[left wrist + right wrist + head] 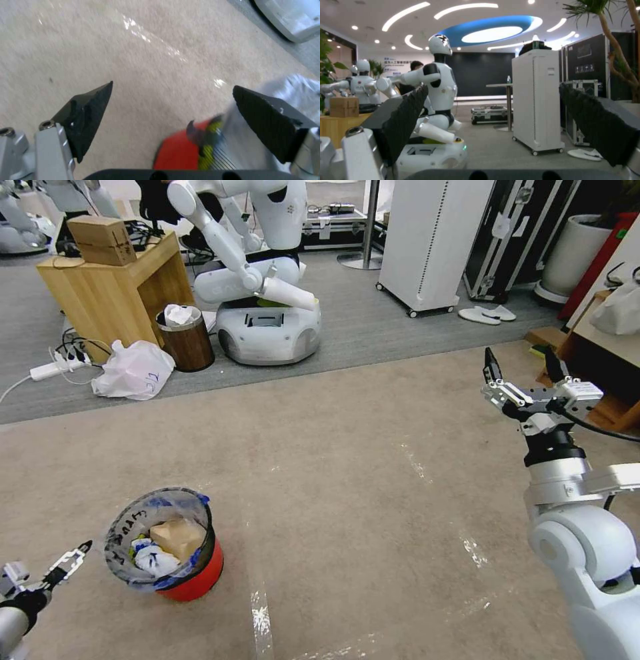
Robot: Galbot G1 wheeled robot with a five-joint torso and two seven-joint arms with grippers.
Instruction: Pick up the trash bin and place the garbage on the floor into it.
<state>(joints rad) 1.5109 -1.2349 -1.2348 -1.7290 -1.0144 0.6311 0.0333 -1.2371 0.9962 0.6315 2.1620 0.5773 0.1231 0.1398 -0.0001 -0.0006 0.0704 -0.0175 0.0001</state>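
Note:
The trash bin [193, 579], red with a printed clear liner, stands upright on the beige taped floor [373, 487] at the near left. Garbage lies inside it: a tan paper bag [177, 537] and a blue-white wrapper [150, 561]. My left gripper [70, 561] hangs low just left of the bin, apart from it and open. In the left wrist view the left gripper [172, 85] has wide-spread fingers, and the trash bin's red wall [176, 152] and liner show close beyond them. My right gripper [522, 363] is raised at the right, open and holding nothing. In its own wrist view the right gripper [493, 86] faces the room.
On the darker carpet behind stand a brown wood-look bin [188, 340], a white plastic bag [133, 370], a wooden cabinet [110, 290] and another robot [267, 317]. A white wheeled cabinet [430, 243] is at the back right and a wooden shelf [603, 380] is beside my right arm.

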